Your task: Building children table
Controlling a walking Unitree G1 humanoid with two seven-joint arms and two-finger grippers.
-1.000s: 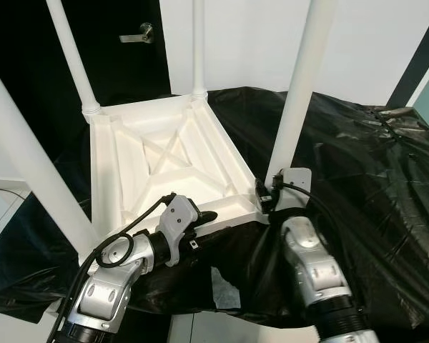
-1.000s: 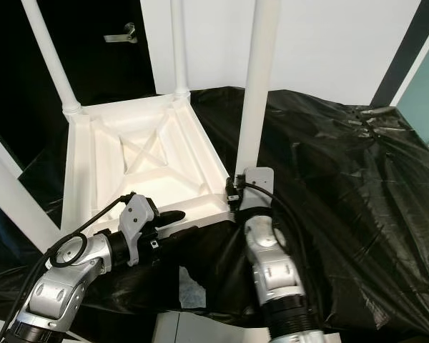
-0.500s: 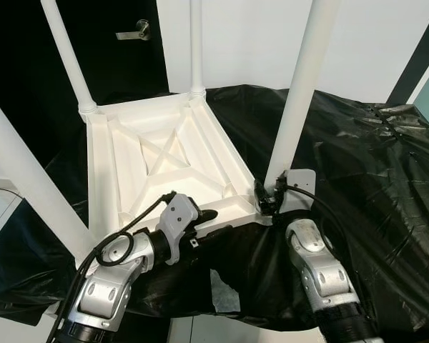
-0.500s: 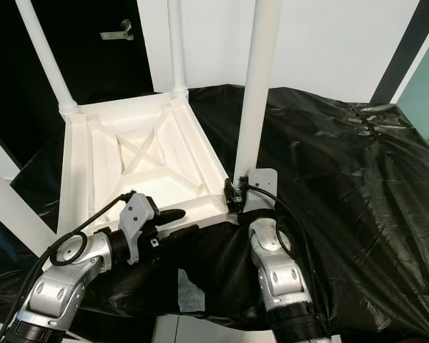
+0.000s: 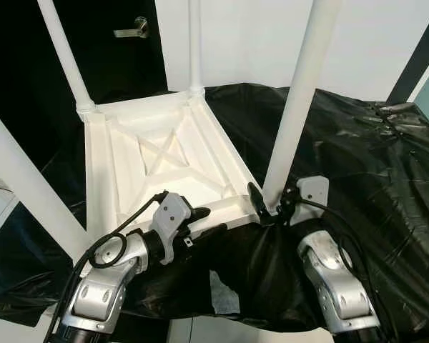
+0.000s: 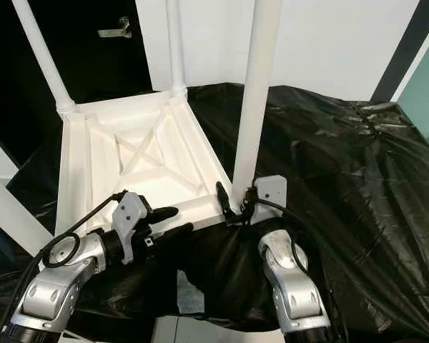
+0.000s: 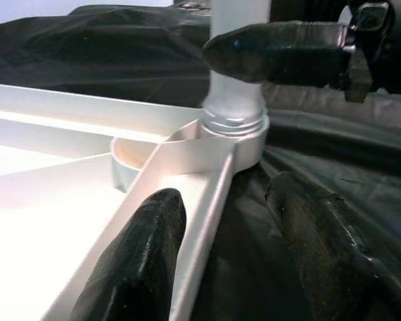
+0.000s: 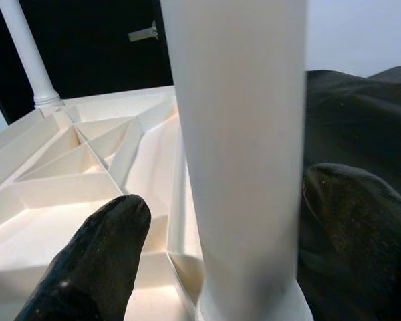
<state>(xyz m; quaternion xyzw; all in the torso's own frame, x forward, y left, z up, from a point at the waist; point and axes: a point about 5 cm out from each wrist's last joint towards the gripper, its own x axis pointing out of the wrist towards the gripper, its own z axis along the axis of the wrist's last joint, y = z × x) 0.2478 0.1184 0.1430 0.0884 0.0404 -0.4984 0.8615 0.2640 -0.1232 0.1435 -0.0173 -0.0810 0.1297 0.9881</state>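
Note:
The white children's table (image 5: 164,153) lies upside down on black sheeting, its legs pointing up. My left gripper (image 5: 206,221) is open and straddles the table's near rim (image 7: 207,180), one finger (image 7: 140,261) inside against the rail, the other (image 7: 321,247) outside over the sheet. My right gripper (image 5: 272,204) is open around the base of the near right leg (image 5: 297,100). In the right wrist view that leg (image 8: 240,134) stands between the two fingers (image 8: 93,261), with a small gap on one side. The leg's collar (image 7: 235,124) sits in the corner socket.
Black plastic sheeting (image 5: 365,143) covers the surface, crumpled at the right. The other legs (image 5: 61,57) (image 5: 195,43) (image 5: 21,186) rise tall around my arms. A dark door with a handle (image 5: 132,28) and a white wall stand behind. A pale patch (image 5: 222,293) shows through the sheet near me.
My right wrist has swung out to the right and its fingers have come around the base of the near right leg. The left gripper stays on the near rim.

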